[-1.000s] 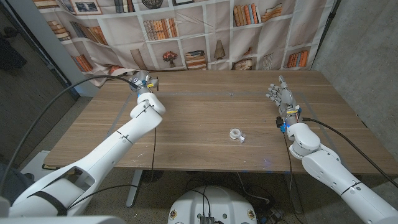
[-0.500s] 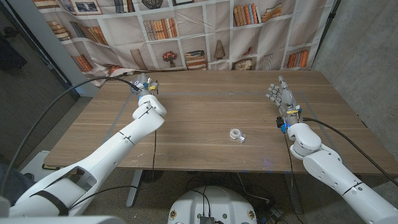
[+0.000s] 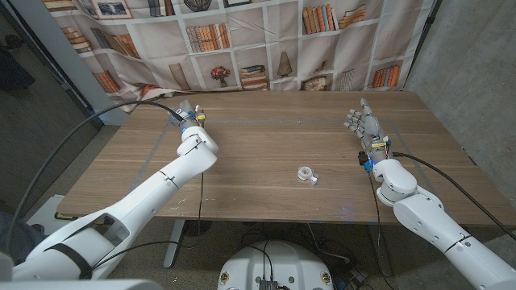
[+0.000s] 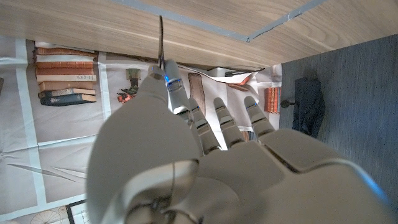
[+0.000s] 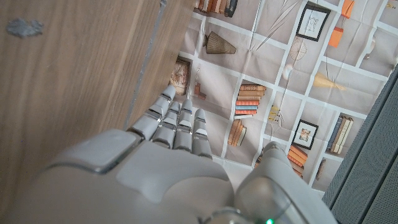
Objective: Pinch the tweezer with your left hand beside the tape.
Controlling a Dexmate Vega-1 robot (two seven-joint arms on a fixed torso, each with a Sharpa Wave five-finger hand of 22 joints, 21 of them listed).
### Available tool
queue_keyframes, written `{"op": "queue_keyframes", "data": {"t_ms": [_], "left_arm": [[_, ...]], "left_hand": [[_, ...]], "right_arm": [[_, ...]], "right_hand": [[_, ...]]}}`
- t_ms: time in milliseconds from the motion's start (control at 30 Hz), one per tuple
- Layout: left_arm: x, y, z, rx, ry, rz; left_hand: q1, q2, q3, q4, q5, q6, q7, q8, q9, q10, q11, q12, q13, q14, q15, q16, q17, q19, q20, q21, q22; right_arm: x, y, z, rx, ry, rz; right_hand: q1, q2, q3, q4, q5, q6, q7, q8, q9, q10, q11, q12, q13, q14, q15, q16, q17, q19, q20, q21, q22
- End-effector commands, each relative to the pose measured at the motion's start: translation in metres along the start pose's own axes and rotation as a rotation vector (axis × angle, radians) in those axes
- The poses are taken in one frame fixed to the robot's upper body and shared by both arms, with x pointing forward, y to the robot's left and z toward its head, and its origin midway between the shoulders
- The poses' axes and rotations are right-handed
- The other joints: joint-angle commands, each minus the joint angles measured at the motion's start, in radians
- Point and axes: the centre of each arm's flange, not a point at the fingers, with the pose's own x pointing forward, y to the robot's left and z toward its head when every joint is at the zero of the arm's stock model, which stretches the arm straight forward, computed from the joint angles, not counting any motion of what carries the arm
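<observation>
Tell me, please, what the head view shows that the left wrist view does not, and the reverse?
Head view: the tape mid-table, and the right hand, fingers extended, holding nothing. Left wrist view: a thin dark sliver at the thumb tip of the left hand, perhaps the tweezer; a grip cannot be confirmed. Both: that left hand, the wooden table and the bookshelf backdrop.

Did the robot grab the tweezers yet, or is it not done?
It looks mostly done. The left hand seems to pinch a thin dark tweezer at the tips of its fingers, near the table's far left side. The tape sits mid-table, well away from that hand. The right hand holds nothing. Little looks left to do.
</observation>
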Motion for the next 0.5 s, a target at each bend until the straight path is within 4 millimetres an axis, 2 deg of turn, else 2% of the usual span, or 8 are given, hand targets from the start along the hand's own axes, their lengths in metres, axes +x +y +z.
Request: {"op": "queue_keyframes", "data": {"t_ms": [33,500], "left_arm": [[0.0022,-0.0085,-0.0012,0.065,0.02,0.002],[0.005,-0.0134,0.0009,0.096,0.016,-0.002]], "left_hand": [[0.0,-0.002,0.005,0.001,-0.003,-0.001,-0.001,-0.007,0.001,-0.004,0.007,-0.005,0.001,-0.004,-0.061,-0.002,0.001,0.007,0.002,-0.003,0.001],[-0.008,-0.006,0.007,0.004,-0.003,-0.009,-0.003,-0.011,0.002,-0.01,0.005,-0.009,0.001,-0.004,-0.059,-0.003,0.002,0.013,0.002,-0.006,0.001]], "right_arm": [[0.0025,0.0011,-0.0018,-0.002,0.011,0.004],[0.005,0.002,-0.0012,-0.005,0.012,0.002]], "right_hand": [[0.001,0.011,0.003,-0.005,-0.002,0.005,0.0,-0.001,0.002,0.009,-0.002,0.001,0.001,0.008,0.004,-0.001,0.005,0.007,0.001,-0.002,0.004],[0.001,0.011,0.002,-0.006,-0.002,0.005,-0.001,-0.001,0.002,0.009,0.0,0.001,0.001,0.008,0.003,-0.001,0.005,0.008,0.001,-0.004,0.004]]}}
